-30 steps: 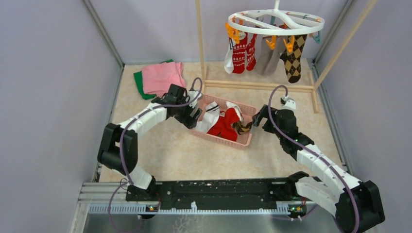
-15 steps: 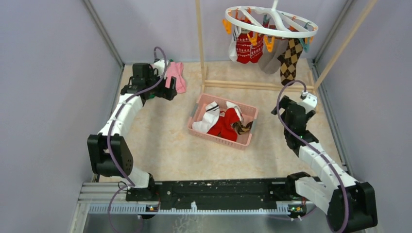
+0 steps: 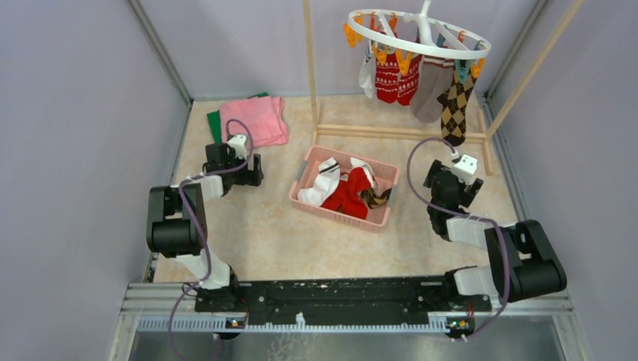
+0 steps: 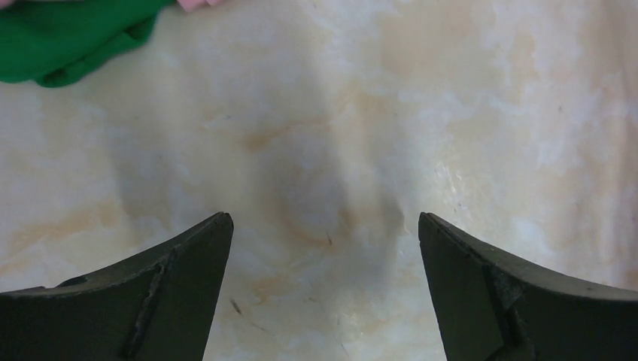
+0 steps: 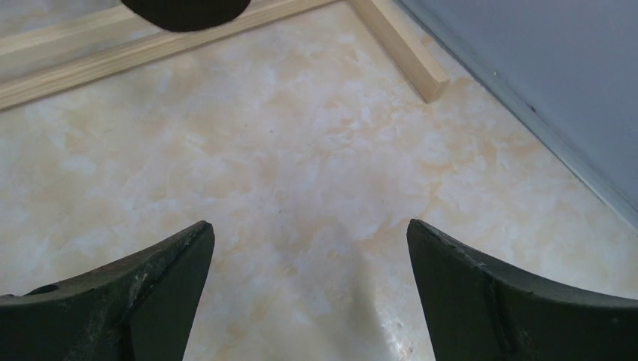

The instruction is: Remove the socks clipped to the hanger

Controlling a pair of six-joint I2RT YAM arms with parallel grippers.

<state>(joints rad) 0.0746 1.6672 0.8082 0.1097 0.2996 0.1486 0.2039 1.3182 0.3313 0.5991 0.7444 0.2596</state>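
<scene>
The hanger point(image 3: 419, 34), a white ring with orange and teal clips, hangs at the top right. Clipped under it are socks: a white one point(image 3: 368, 74), a red patterned pair point(image 3: 396, 77), a grey one point(image 3: 429, 92) and a brown argyle one point(image 3: 454, 107). My left gripper point(image 3: 250, 170) point(image 4: 323, 218) is open and empty, low over bare floor left of the basket. Over the floor right of the basket, my right gripper point(image 3: 442, 179) point(image 5: 308, 223) is also open and empty. Both are far below the hanger.
A pink basket point(image 3: 335, 213) in the middle holds white, red and argyle socks. Folded pink cloth point(image 3: 256, 120) and green cloth point(image 3: 214, 126) point(image 4: 68, 45) lie at the back left. The wooden rack's base bar point(image 3: 391, 134) point(image 5: 150, 49) runs behind the basket. Walls close in on both sides.
Both arms have folded back toward their bases, the left one coming away from the pink cloth. The left jaws widened fully. The hanger has swung and turned a little.
</scene>
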